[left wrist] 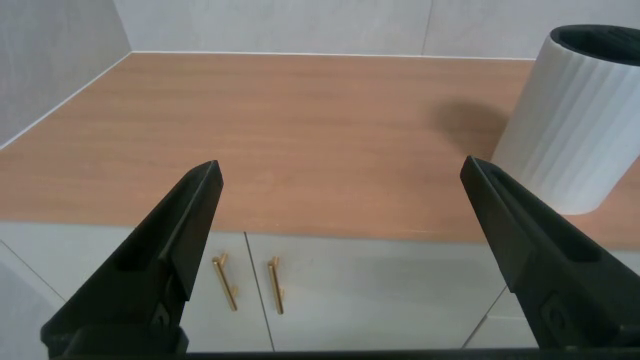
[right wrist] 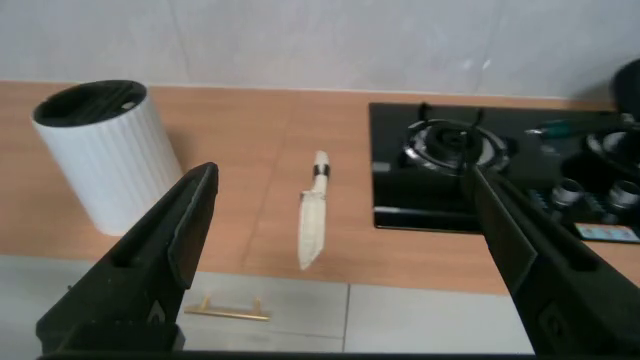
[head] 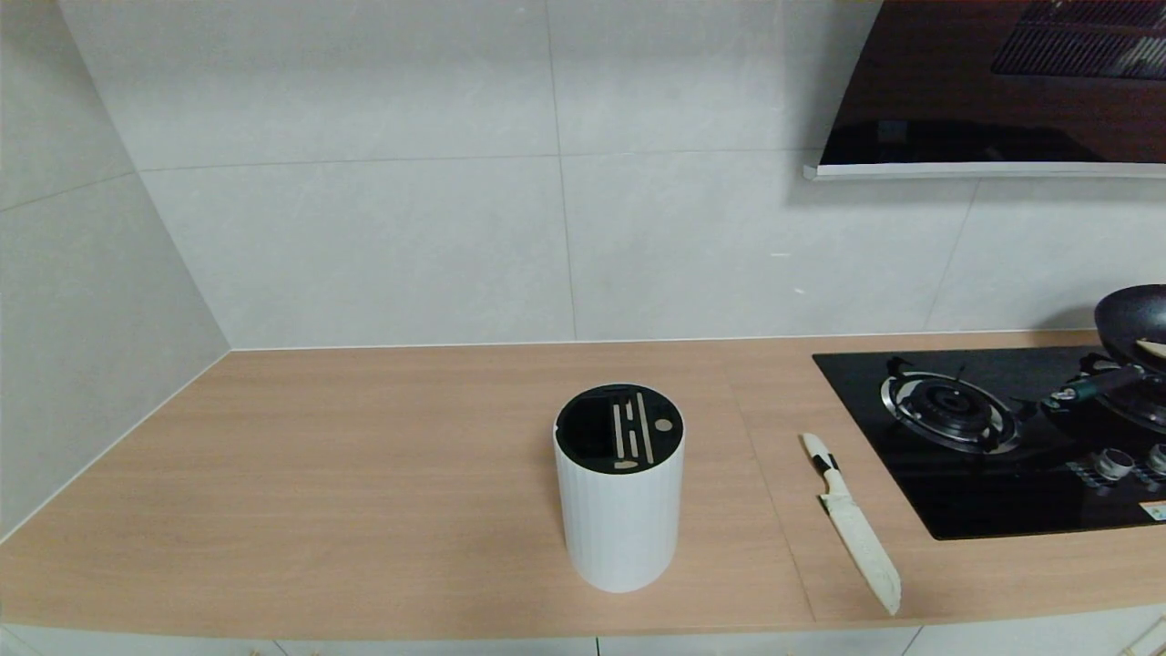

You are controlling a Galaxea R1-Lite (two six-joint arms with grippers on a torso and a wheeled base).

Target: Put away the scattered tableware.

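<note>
A white ribbed cylindrical holder (head: 620,487) with a black slotted top stands upright on the wooden counter, near its front edge. A cream knife (head: 854,524) with a black band on its handle lies flat to the holder's right, beside the hob, blade pointing toward the front edge. My left gripper (left wrist: 340,190) is open, held off the counter's front edge with the holder (left wrist: 578,120) off to one side. My right gripper (right wrist: 340,195) is open too, held in front of the counter edge, with the knife (right wrist: 313,212) lying between its fingers' line of sight and the holder (right wrist: 113,150) to the side.
A black gas hob (head: 993,437) is set into the counter on the right, with a dark pan (head: 1132,321) on its far burner. Tiled walls close the back and left. Cabinet doors with brass handles (left wrist: 248,283) lie below the counter. Bare wood counter (head: 346,456) stretches left of the holder.
</note>
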